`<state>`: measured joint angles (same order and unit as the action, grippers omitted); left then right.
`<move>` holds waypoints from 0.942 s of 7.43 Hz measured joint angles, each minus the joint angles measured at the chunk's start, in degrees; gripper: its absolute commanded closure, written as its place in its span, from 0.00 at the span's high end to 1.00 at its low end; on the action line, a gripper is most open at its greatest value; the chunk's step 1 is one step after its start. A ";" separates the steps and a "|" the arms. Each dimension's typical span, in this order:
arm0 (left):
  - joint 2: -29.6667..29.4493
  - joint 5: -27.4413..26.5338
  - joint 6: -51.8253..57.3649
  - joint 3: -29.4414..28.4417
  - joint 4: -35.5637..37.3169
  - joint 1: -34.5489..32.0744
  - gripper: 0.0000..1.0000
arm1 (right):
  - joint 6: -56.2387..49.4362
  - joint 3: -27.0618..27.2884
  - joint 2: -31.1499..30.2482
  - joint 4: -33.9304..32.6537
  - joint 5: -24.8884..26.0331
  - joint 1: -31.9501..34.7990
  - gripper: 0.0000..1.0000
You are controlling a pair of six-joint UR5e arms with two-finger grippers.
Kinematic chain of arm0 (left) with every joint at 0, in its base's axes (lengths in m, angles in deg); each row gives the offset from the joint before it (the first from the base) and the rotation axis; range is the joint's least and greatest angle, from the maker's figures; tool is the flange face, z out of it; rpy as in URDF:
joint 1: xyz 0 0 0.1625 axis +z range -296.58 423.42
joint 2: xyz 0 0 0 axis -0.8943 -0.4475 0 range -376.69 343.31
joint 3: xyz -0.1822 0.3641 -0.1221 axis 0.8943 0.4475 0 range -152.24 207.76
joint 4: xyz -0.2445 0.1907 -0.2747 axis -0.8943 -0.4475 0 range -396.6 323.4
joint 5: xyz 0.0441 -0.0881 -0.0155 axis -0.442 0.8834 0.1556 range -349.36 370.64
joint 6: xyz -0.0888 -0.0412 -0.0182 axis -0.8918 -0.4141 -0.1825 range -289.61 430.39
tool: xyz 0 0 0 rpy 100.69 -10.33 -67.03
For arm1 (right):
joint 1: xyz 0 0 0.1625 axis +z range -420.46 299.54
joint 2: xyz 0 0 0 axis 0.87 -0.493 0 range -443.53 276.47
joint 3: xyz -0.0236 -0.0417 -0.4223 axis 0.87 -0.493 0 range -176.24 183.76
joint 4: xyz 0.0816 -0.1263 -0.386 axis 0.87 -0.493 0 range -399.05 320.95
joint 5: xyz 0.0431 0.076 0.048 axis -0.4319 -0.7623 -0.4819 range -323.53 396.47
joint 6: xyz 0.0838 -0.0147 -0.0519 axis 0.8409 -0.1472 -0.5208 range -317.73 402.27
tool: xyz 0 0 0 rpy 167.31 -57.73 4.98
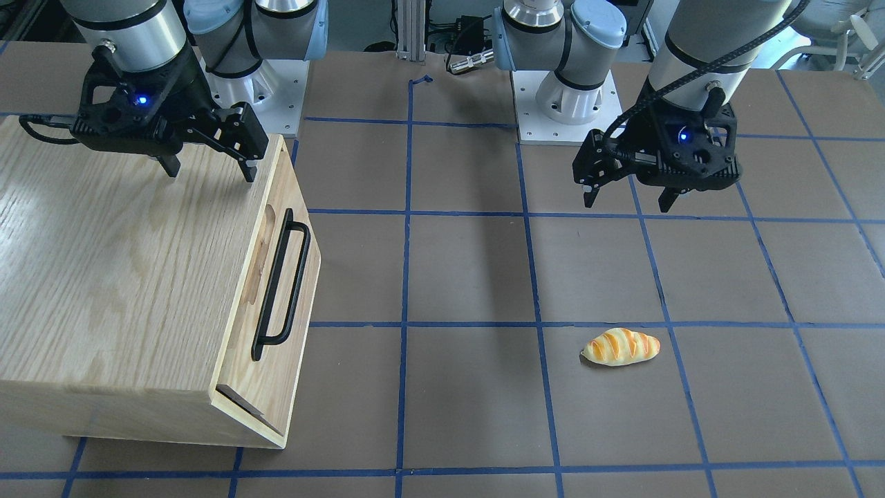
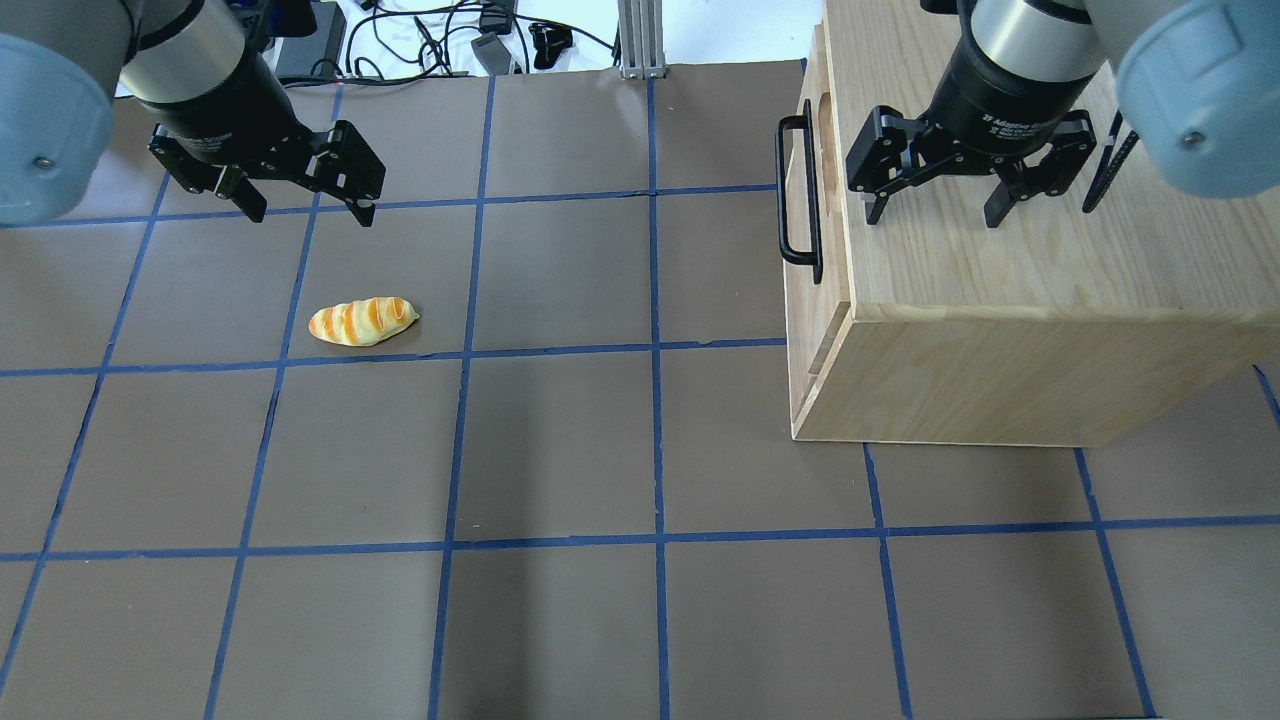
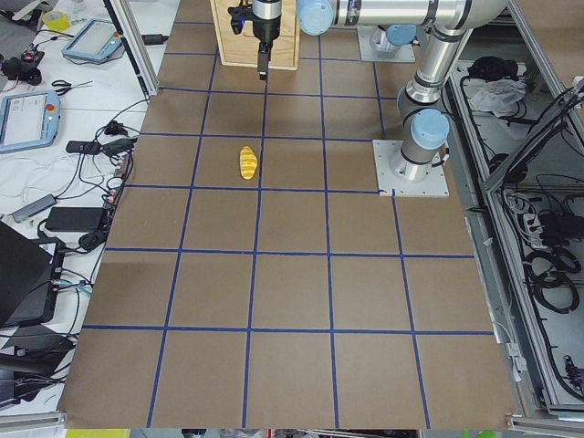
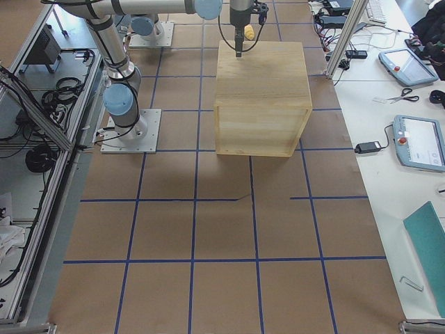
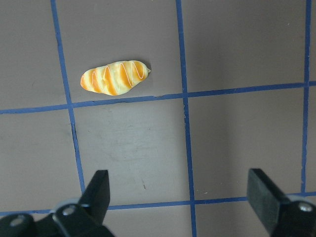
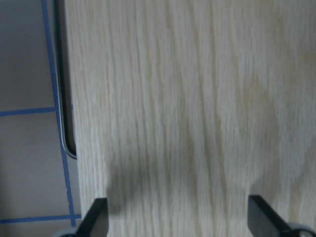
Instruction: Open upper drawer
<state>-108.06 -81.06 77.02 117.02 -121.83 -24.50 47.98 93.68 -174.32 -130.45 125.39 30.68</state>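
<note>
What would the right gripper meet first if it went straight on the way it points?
Probably the cabinet's oak-grain top: the open right gripper points straight down above it. The upper drawer's black handle sits off to the side, outside that line.

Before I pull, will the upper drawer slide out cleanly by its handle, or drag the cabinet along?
The upper drawer looks like rigid wood, so it should probably slide straight. Its black bar handle stands proud, likely an easy hook. No clamp shows on the cabinet, so it may skid.
</note>
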 measured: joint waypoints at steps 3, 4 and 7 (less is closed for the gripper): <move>0.29 0.11 0.07 0.15 0.23 -0.05 1.00 | 0.00 0.00 0.00 0.00 0.02 0.00 1.00; 0.30 0.12 0.06 0.11 0.26 -0.02 1.00 | 0.00 0.00 0.00 0.00 0.01 0.00 1.00; 0.39 -0.46 0.11 -1.15 0.55 0.44 1.00 | 0.00 0.00 0.00 0.00 0.02 0.00 1.00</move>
<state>-107.67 -81.52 77.13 115.87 -121.28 -24.06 47.98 93.68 -174.32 -130.45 125.41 30.68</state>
